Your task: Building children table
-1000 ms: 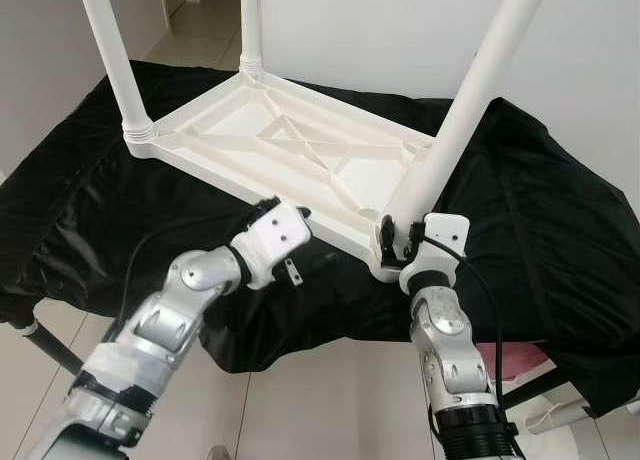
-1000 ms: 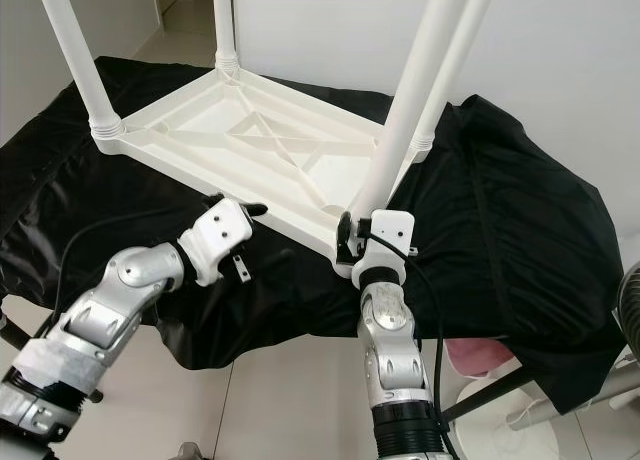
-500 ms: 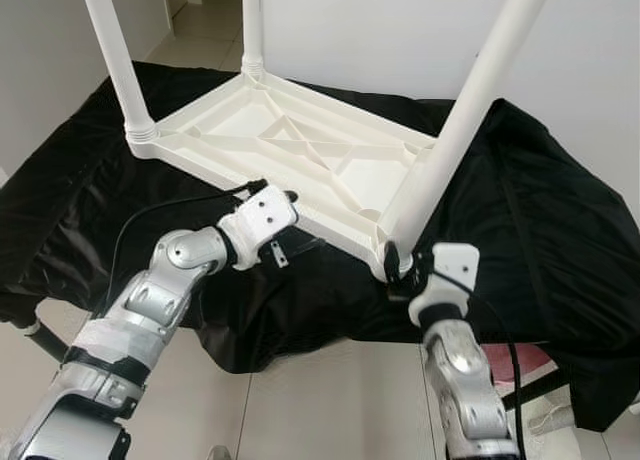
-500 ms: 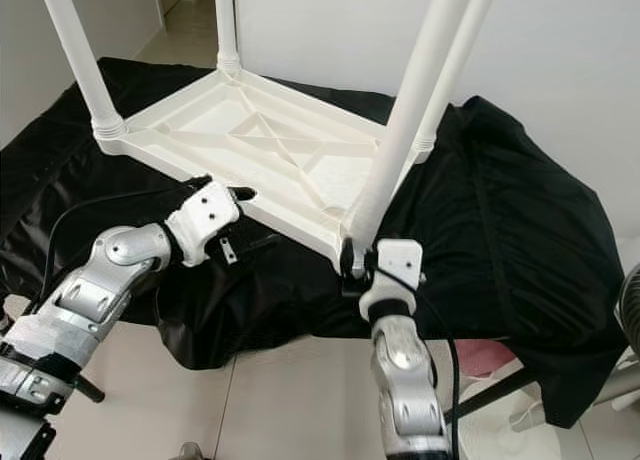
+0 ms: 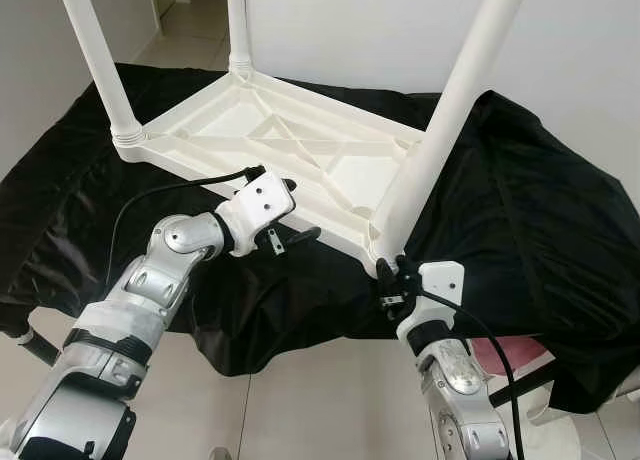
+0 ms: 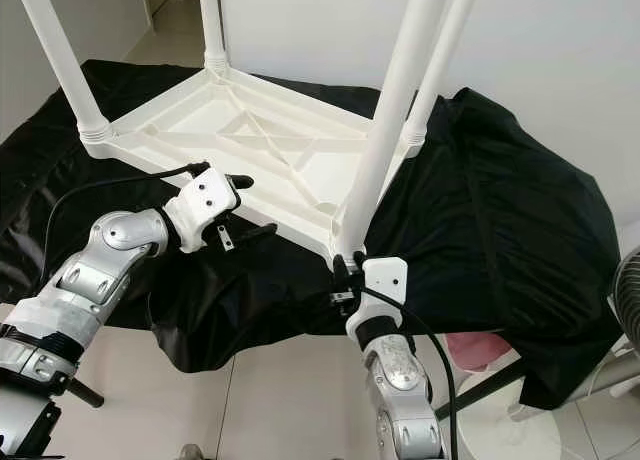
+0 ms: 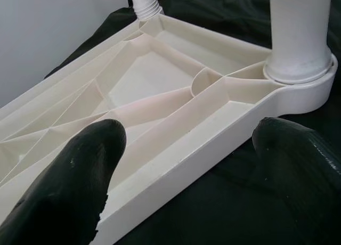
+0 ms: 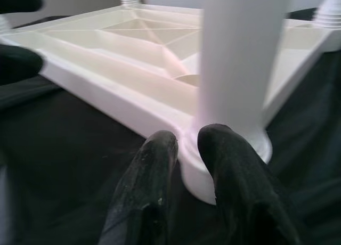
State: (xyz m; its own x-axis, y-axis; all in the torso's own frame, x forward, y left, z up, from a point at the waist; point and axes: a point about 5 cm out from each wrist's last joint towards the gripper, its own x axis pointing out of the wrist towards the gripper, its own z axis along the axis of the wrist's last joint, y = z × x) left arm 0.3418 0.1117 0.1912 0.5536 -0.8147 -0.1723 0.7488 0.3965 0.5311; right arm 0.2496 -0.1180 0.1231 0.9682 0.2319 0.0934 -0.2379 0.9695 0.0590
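Upturned children's table (image 5: 300,155) on black-draped worktop (image 5: 540,230): your left gripper (image 5: 285,212) jaws apart astride near rim; right gripper (image 5: 388,276) jaws nearly together, at corner leg (image 5: 440,130) base.

No writing, label, brand mark, number or sign can be read anywhere in these views.
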